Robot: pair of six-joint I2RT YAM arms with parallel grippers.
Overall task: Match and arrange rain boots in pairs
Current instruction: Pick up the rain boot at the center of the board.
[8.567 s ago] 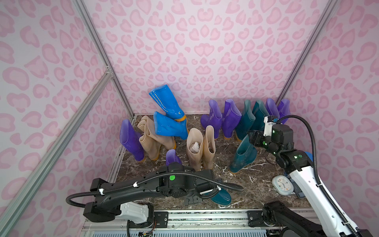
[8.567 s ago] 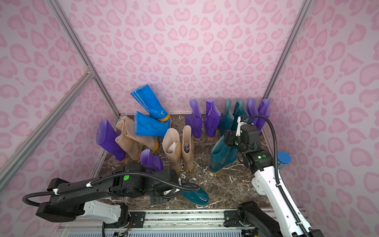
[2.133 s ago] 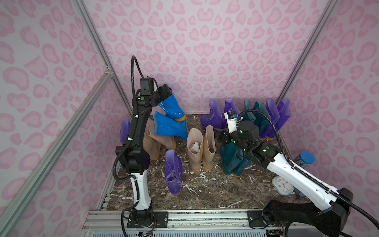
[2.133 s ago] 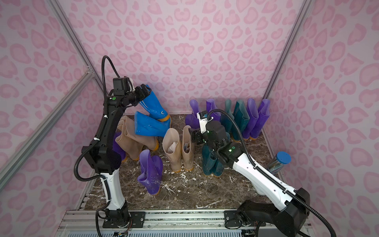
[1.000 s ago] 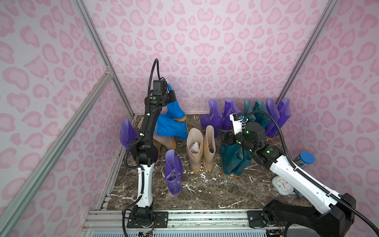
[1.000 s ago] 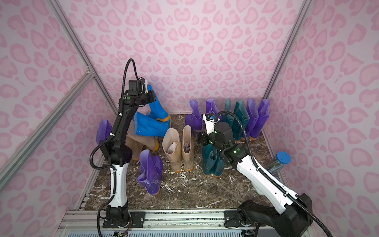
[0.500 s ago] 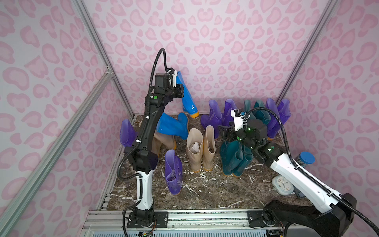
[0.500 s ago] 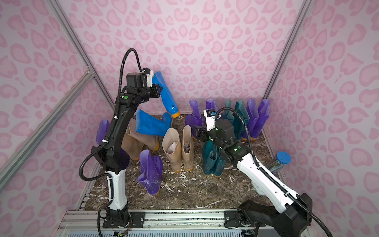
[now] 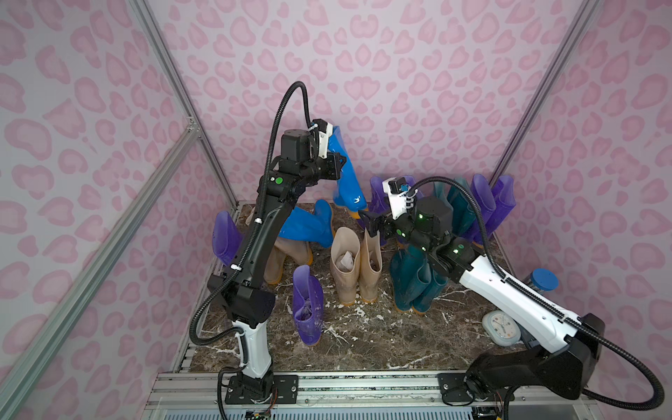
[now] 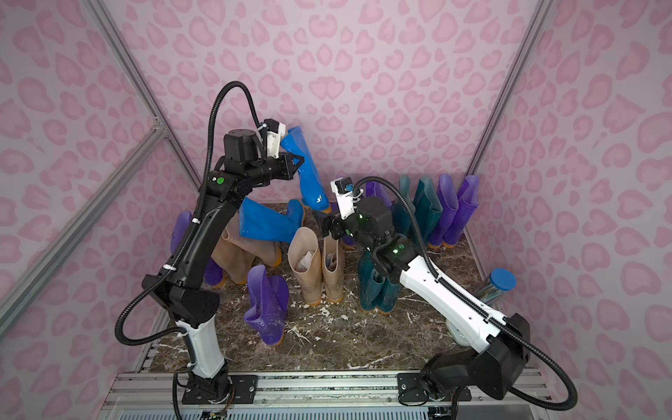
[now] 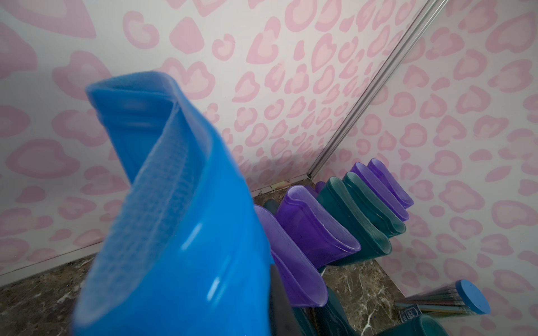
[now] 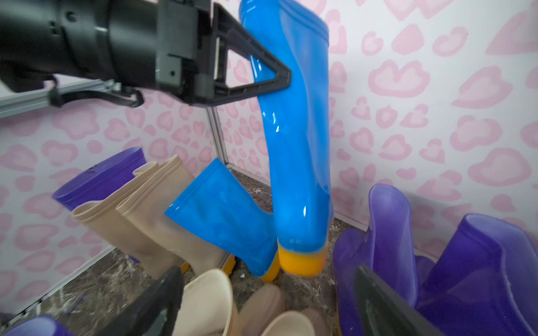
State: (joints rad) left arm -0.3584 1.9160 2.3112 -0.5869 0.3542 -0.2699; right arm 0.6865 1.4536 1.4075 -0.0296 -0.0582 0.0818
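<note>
The raised blue boot (image 12: 297, 145) looks glossy, smooth rubber; the fingers (image 12: 262, 86) matt black plastic; the surface (image 9: 363, 345) polished, veined dark stone.

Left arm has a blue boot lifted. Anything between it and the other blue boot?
Nothing visible. The lifted blue boot, clamped in the left gripper, hangs with its orange sole beside the foot of the second blue boot, which leans tilted on two beige boots. The open right gripper is near, not between them.
</note>
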